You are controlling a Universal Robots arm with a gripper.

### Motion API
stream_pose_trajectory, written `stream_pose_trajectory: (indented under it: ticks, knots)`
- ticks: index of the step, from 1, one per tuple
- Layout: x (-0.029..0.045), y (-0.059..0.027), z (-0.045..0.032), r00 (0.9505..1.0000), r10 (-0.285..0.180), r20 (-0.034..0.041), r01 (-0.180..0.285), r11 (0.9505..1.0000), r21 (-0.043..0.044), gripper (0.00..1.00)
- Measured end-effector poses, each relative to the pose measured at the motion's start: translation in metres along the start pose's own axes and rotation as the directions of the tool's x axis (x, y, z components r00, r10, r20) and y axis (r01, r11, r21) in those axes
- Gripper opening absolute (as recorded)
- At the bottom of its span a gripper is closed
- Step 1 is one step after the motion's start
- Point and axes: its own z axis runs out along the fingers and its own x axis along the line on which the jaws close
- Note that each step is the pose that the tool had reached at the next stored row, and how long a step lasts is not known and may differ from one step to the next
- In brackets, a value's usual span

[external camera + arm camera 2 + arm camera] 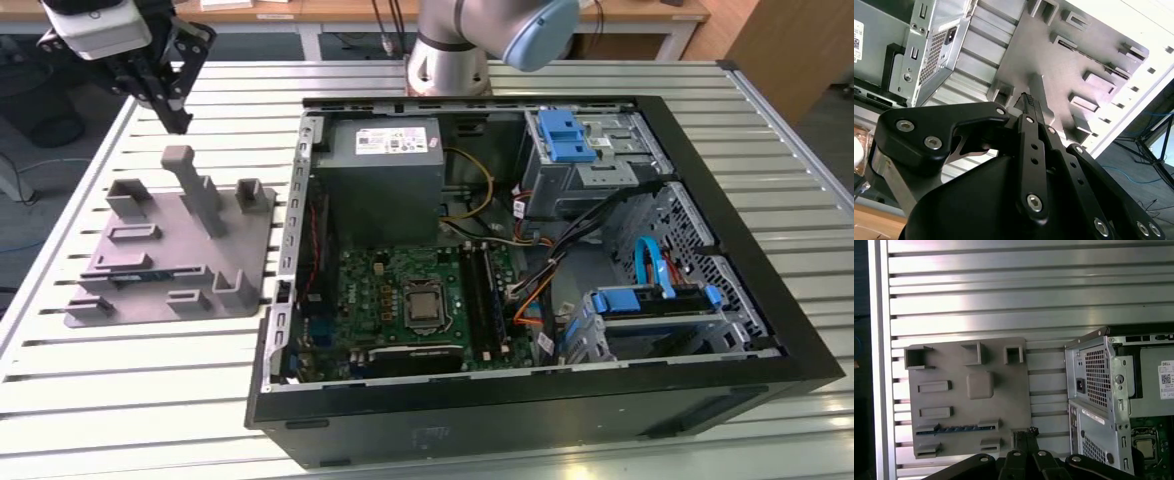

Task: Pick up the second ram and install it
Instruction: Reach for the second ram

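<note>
Gripper (pixel 175 120), closed on nothing, is held above the grey tray (pixel 247 250) seating the second ram (pixel 956 428); a white label (pixel 394 141) is borne by the power supply (pixel 380 180).

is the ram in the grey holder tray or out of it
In: the blue-green ram sits edge-up in a slot of the grey holder tray.

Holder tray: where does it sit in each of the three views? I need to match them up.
Exterior view: holder tray on the slatted table, on the exterior view's left of the computer case.
First wrist view: tray seen from above, beside the case's rear corner.
Second wrist view: tray beyond the gripper, seen at a slant.
Shared landmark: the tray's tall post.
</note>
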Motion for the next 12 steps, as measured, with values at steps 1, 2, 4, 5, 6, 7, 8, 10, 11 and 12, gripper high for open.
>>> stream_pose_trajectory:
  ticks: [1, 2, 4, 5, 6, 7, 8, 10, 11, 12]
  knots:
    - [0.0019, -0.0001, 0.0002, 1.0, 0.0, 0.0001, 0.0, 1.0, 0.0, 0.1]
    - [0.0035, -0.0003, 0.0004, 1.0, 0.0, 0.0, 0.0, 1.0, 0.0001, 0.1]
    - [0.0063, -0.0005, 0.0011, 1.0, 0.0, 0.0, 0.0, 1.0, 0.0, 0.1]
    - [0.0075, -0.0006, 0.0015, 1.0, 0.0, -0.0001, 0.0, 1.0, 0.0001, 0.1]
    - [0.0087, -0.0007, 0.0019, 1.0, 0.0, 0.0, 0.0, 1.0, 0.0001, 0.1]
    - [0.0099, -0.0009, 0.0023, 1.0, 0.0, 0.0, 0.0, 1.0, 0.0, 0.1]
    - [0.011, -0.001, 0.0027, 1.0, 0.0, 0.0, 0.0, 1.0, 0.0, 0.1]
    - [0.0133, -0.0012, 0.0036, 1.0, 0.0, 0.0001, 0.0, 1.0, 0.0, 0.1]
    - [0.0144, -0.0013, 0.004, 1.0, 0.0, 0.0, 0.0, 1.0, 0.0, 0.1]
    - [0.0154, -0.0014, 0.0044, 1.0, 0.0, 0.0, 0.0, 1.0, 0.0, 0.1]
